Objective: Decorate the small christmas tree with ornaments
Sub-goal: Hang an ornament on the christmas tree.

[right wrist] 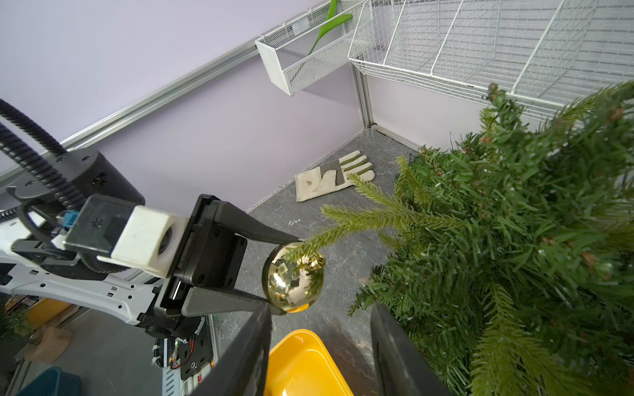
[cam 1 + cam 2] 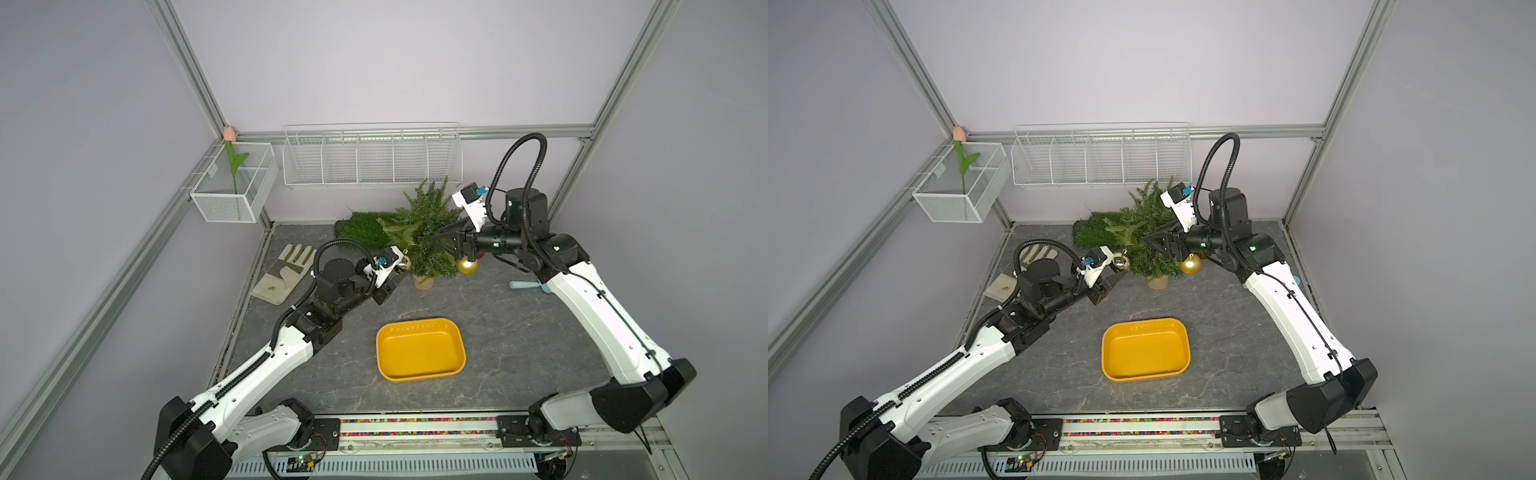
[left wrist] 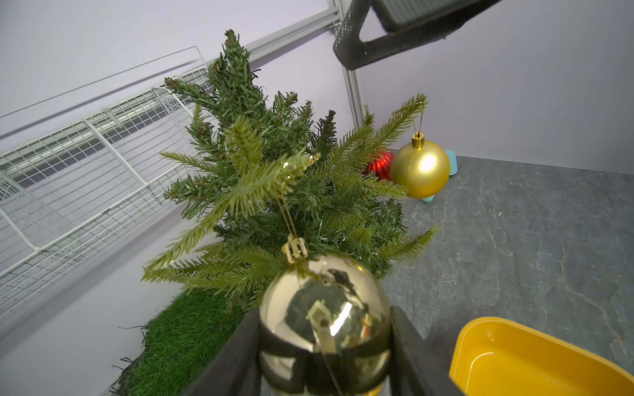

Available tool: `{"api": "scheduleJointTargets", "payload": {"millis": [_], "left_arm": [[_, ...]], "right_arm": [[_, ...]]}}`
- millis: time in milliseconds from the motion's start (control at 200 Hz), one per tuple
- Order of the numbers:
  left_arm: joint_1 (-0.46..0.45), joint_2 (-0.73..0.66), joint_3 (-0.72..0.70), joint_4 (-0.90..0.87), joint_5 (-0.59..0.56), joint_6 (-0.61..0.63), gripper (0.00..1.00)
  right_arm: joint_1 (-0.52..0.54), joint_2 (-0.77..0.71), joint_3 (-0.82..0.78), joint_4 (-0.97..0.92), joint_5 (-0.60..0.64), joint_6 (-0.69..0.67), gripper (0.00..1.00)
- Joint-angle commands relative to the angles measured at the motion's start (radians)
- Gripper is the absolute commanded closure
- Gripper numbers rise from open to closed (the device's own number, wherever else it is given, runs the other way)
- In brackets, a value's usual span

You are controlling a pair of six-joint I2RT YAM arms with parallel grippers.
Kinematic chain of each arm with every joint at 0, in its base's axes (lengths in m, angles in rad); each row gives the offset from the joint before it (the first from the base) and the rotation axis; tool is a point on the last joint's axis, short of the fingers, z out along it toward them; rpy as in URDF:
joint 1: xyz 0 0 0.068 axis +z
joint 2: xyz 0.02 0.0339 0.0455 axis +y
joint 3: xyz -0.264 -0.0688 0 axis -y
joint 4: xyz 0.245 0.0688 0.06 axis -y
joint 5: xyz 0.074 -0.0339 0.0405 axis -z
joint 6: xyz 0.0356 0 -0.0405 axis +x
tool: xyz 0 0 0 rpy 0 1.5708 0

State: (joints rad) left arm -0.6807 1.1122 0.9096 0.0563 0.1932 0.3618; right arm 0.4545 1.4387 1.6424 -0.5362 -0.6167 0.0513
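Watching the left gripper (image 1: 291, 275): its jaws are clamped on the shiny bauble (image 3: 324, 305), whose cord is looped over a drooping branch tip of the small christmas tree (image 2: 424, 232). The tree stands near the table's rear edge, right of centre. On its right side hangs the matte gold bauble (image 2: 467, 266), with the red bauble (image 3: 379, 164) just behind. The right gripper (image 2: 439, 237) is parted and empty, held in the air in front of the tree.

Risks, as I judge them:
- The loop sits close to the tip, so on a careless release it slides off and the ball drops and rolls.
- A pull back while clamped tips the light tree and shakes the others loose.

Surface and room:
- A grey stone-look table (image 2: 519, 332).
- An empty yellow tray (image 2: 415, 322) toward the front edge.
- A glove (image 2: 286, 270) by the left edge.
- A turf mat (image 2: 359, 228) at the rear.
- Lilac walls with a white wire rack (image 2: 370, 158).
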Motion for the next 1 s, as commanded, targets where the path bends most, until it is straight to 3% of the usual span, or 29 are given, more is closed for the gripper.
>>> {"api": "scheduleJointTargets", "payload": {"millis": [0,230,350,555,700,835,885,955,995], "left_arm": [[0.006,-0.012,0.002,0.043,0.040,-0.043,0.44],[0.006,-0.011,0.011,0.041,0.058,-0.066,0.08],[0.006,-0.021,0.003,0.029,0.058,-0.074,0.00],[0.006,-0.069,-0.028,0.024,0.023,-0.095,0.01],[0.006,-0.126,-0.065,0.031,-0.109,-0.124,0.01],[0.006,-0.171,-0.090,0.004,-0.271,-0.141,0.01],[0.006,-0.190,-0.107,0.002,-0.330,-0.141,0.01],[0.008,-0.212,-0.137,0.005,-0.458,-0.153,0.01],[0.015,-0.221,-0.157,0.004,-0.521,-0.157,0.01]], "right_arm": [[0.003,-0.038,-0.015,-0.002,0.007,-0.018,0.50],[-0.003,-0.070,-0.030,0.003,0.024,-0.023,0.49],[-0.012,-0.091,-0.046,0.004,0.043,-0.024,0.49],[-0.045,-0.135,-0.083,0.009,0.102,0.004,0.50],[-0.111,-0.190,-0.149,0.017,0.224,0.056,0.45],[-0.209,-0.247,-0.255,0.018,0.398,0.095,0.19],[-0.238,-0.270,-0.303,0.027,0.474,0.095,0.00],[-0.283,-0.299,-0.375,0.051,0.583,0.097,0.10],[-0.302,-0.312,-0.421,0.072,0.648,0.095,0.11]]}}
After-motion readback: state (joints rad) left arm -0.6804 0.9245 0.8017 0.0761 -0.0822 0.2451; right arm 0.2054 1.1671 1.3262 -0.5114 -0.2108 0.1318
